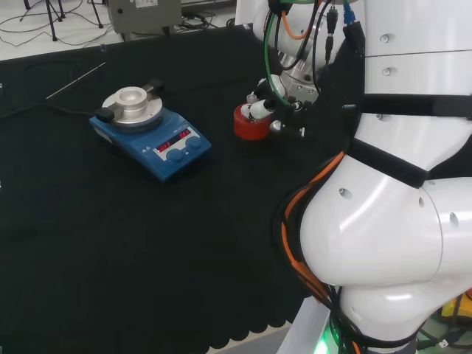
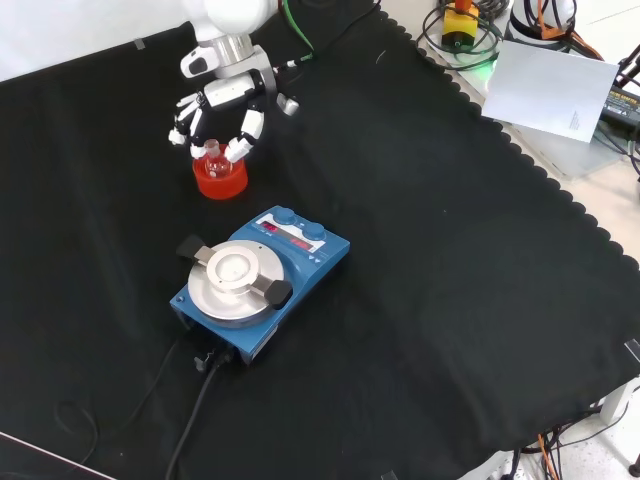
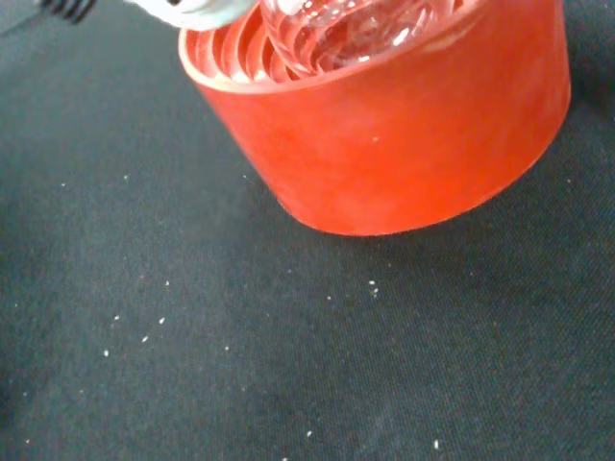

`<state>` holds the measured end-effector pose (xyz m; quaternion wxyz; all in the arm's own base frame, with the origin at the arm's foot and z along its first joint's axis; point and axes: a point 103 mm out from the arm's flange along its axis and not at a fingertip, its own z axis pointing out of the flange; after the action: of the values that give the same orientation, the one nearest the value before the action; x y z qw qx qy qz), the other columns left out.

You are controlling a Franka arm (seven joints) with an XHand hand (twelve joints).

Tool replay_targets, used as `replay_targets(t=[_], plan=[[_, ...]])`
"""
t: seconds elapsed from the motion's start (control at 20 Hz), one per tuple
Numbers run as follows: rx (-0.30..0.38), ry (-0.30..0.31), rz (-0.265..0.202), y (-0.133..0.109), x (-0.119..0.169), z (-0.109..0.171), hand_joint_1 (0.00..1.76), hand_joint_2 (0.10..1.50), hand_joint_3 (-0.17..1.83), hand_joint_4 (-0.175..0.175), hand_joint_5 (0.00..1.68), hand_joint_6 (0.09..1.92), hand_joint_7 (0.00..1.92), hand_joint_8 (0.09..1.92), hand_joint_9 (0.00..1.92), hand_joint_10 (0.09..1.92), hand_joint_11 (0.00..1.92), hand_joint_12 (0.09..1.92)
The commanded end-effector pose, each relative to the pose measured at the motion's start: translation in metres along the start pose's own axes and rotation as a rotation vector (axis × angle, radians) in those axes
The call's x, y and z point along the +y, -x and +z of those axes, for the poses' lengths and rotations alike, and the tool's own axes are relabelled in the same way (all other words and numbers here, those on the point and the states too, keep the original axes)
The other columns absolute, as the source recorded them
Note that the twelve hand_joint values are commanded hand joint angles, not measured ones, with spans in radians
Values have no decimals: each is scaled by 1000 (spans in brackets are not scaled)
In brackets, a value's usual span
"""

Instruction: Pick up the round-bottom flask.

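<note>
A clear round-bottom flask (image 2: 212,151) sits in a red ribbed ring stand (image 2: 220,178) on the black cloth. In the wrist view its glass bulb (image 3: 346,29) rests inside the stand (image 3: 404,134). The hand (image 2: 226,100) hovers right over the flask. Its fingers (image 2: 241,148) hang down on both sides of the neck, with small gaps showing between them and the glass. In the head view the hand (image 1: 262,109) covers the top of the stand (image 1: 249,125), hiding the flask.
A blue hotplate stirrer (image 2: 258,281) with a round metal top stands just in front of the stand in the front view, its cable trailing toward the cloth's near edge. In the head view the stirrer (image 1: 150,131) lies left of the stand.
</note>
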<state>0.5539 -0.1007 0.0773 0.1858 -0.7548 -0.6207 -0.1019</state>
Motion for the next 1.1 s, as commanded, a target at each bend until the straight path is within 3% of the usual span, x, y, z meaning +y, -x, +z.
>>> replay_targets(t=[0.05,0.2,0.3,0.4,0.7,1.1], plan=[[-7,54,-12,-4,-1,-2,785,760,554,16,846,483,294,542,411,590,0,1185],[-28,114,-8,-5,-2,-4,788,812,564,23,959,568,349,556,457,596,0,1250],[-47,142,-1,-7,-3,-4,923,940,366,123,960,900,394,567,500,598,0,1316],[-50,152,2,-7,-3,-5,987,959,331,163,973,1026,448,553,561,571,27,1328],[-36,147,0,-8,-4,-16,1010,878,511,175,972,1126,496,537,619,542,69,1329],[-52,123,-1,-26,-17,-45,1015,846,571,175,979,1136,495,537,622,542,89,1329]])
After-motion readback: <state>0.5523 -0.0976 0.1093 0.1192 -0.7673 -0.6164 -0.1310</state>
